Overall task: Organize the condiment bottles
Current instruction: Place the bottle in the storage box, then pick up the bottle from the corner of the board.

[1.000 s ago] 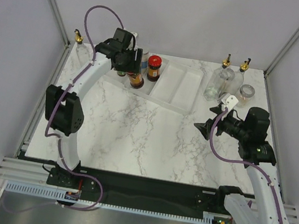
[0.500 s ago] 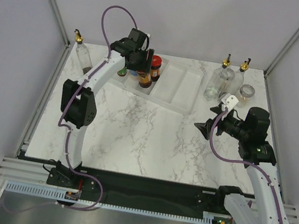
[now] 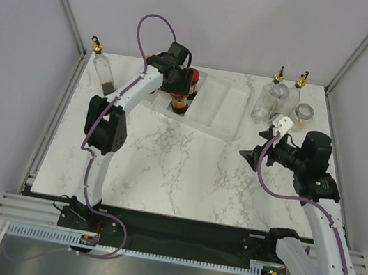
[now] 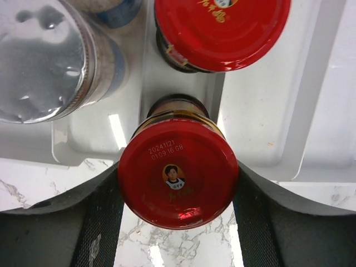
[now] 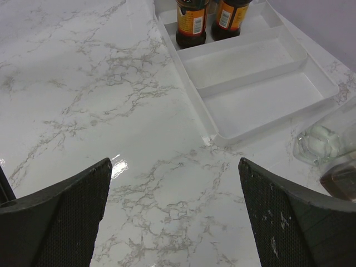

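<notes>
The white marble table is running off the bottom edge of both wrist views, and the long white ridged plastic tray is lying at the far side with its left end compartment mostly hidden under the left arm in the top view. One tall clear glass cruet with a gold spout is standing outside the tray at the far left corner. Two more gold-spouted cruets are standing at the far right, beside a small silver-lidded spice jar. A silver foil-topped jar and a second red-lidded jar are sitting in the tray, both cut off by the left wrist frame. The right wrist view is cropping the tops off the two dark jars, whose labels are too small to read. The left arm is reaching far forward with the wrist pointing down, and the left gripper is clamping the red-lidded dark jar by its lid at the tray's near left end. The right arm is hovering bent over the table's right side, with the right gripper spreading its jaws wide around nothing
</notes>
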Tool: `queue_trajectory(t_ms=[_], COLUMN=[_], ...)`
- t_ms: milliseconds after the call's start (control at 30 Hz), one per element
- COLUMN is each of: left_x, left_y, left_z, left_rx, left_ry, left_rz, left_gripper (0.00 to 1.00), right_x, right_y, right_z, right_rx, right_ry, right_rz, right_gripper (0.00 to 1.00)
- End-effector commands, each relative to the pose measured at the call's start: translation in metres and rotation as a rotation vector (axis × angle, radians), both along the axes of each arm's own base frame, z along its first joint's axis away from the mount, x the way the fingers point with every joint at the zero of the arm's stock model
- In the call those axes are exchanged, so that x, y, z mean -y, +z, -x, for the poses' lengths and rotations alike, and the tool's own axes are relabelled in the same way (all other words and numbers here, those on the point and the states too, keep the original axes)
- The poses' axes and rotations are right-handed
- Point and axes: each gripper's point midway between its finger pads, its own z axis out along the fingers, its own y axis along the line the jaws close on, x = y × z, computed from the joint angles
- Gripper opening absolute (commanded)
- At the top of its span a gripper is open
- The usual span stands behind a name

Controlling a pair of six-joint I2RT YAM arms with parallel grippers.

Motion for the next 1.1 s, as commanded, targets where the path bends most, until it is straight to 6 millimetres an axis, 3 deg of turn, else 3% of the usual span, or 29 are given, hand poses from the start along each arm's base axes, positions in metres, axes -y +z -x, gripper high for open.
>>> queue_trajectory(t_ms=[0, 33, 167, 333, 467, 500, 533, 567, 600, 633, 667, 700, 733, 767, 800, 833, 867, 900, 1067], left_x=[0.021, 0.023, 0.027, 0.023, 0.014, 0.011, 0.006, 0.002, -0.002, -0.009, -0.012, -0.019, -0.023, -0.029, -0.032, -0.037, -0.044, -0.048, -0.075], left_y=[0.053, 0.058, 0.079, 0.109, 0.132, 0.125, 0.143, 0.146, 0.132, 0.155, 0.156, 0.140, 0.141, 0.165, 0.164, 0.147, 0.166, 0.148, 0.140], left_z=[-0.018, -0.019, -0.017, -0.011, 0.006, 0.013, 0.023, 0.029, 0.040, 0.053, 0.060, 0.074, 0.082, 0.095, 0.104, 0.115, 0.129, 0.140, 0.181], left_rx=[0.162, 0.174, 0.214, 0.271, 0.299, 0.279, 0.307, 0.308, 0.272, 0.316, 0.320, 0.287, 0.292, 0.356, 0.357, 0.326, 0.380, 0.348, 0.400], left_ry=[-0.031, -0.033, -0.042, -0.061, -0.068, -0.070, -0.067, -0.067, -0.066, -0.062, -0.061, -0.064, -0.062, -0.063, -0.066, -0.064, -0.060, -0.060, -0.041], left_rz=[0.040, 0.042, 0.049, 0.050, 0.056, 0.045, 0.058, 0.058, 0.044, 0.064, 0.067, 0.052, 0.055, 0.085, 0.093, 0.081, 0.110, 0.106, 0.094], left_gripper=[0.65, 0.77, 0.99, 1.00, 1.00, 1.00, 1.00, 1.00, 1.00, 1.00, 1.00, 1.00, 1.00, 1.00, 1.00, 1.00, 1.00, 1.00, 1.00], right_x=[0.001, 0.001, 0.001, 0.002, 0.004, 0.005, 0.006, 0.009, 0.011, 0.013, 0.016, 0.019, 0.020, 0.023, 0.026, 0.028, 0.032, 0.035, 0.059], right_y=[0.007, 0.007, 0.006, 0.005, 0.004, 0.005, 0.005, 0.004, 0.005, 0.005, 0.004, 0.003, 0.003, 0.002, 0.000, 0.000, -0.001, -0.002, -0.005], right_z=[-0.005, -0.005, -0.005, -0.006, -0.008, -0.008, -0.009, -0.011, -0.012, -0.014, -0.016, -0.018, -0.020, -0.022, -0.024, -0.026, -0.028, -0.030, -0.041], right_rx=[0.050, 0.049, 0.049, 0.048, 0.048, 0.050, 0.050, 0.047, 0.050, 0.049, 0.046, 0.042, 0.037, 0.032, 0.021, 0.022, 0.018, 0.009, -0.017], right_ry=[0.004, 0.004, 0.003, -0.002, -0.014, -0.018, -0.024, -0.042, -0.050, -0.060, -0.077, -0.089, -0.100, -0.114, -0.131, -0.143, -0.162, -0.175, -0.268], right_rz=[0.010, 0.010, 0.012, 0.015, 0.019, 0.021, 0.022, 0.025, 0.027, 0.029, 0.029, 0.031, 0.030, 0.029, 0.028, 0.030, 0.030, 0.027, 0.005], right_gripper=[0.98, 0.98, 0.98, 0.98, 0.98, 0.98, 0.98, 0.98, 0.98, 0.98, 0.98, 0.98, 0.98, 0.98, 0.98, 0.98, 0.98, 0.98, 0.98])
